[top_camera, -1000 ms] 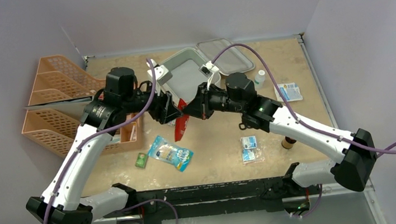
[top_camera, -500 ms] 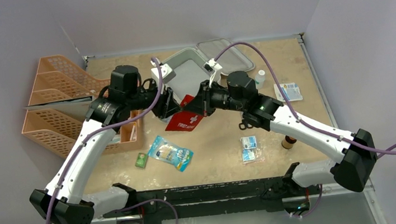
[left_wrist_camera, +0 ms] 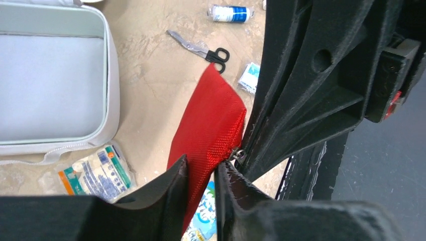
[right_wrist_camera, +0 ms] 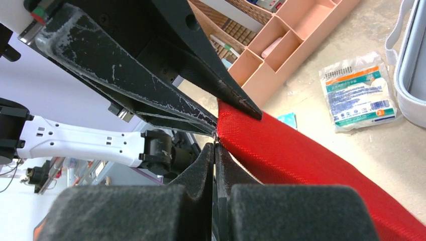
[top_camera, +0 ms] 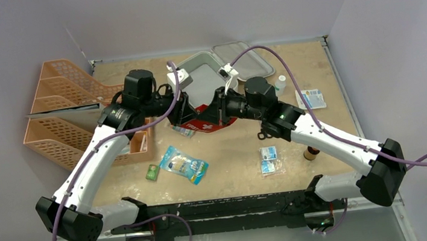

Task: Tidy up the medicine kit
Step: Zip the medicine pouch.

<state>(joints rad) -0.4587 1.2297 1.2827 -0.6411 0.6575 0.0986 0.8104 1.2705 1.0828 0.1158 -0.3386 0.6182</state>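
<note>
Red pouch (left_wrist_camera: 208, 118), a second ago hanging limp, now drawn level between both arms: right gripper (right_wrist_camera: 215, 150) pinched fully shut at its zip end, left gripper (left_wrist_camera: 201, 170) narrowed onto the same end, just in front of the open medicine kit (top_camera: 200, 76), which suggests it is braced for unzipping.

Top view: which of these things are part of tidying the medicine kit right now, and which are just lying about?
In use: medicine kit, red pouch, left end effector, right end effector.
Lying about, perhaps for later: orange trays, scissors, gauze packet, blue packet, white bottle.
</note>
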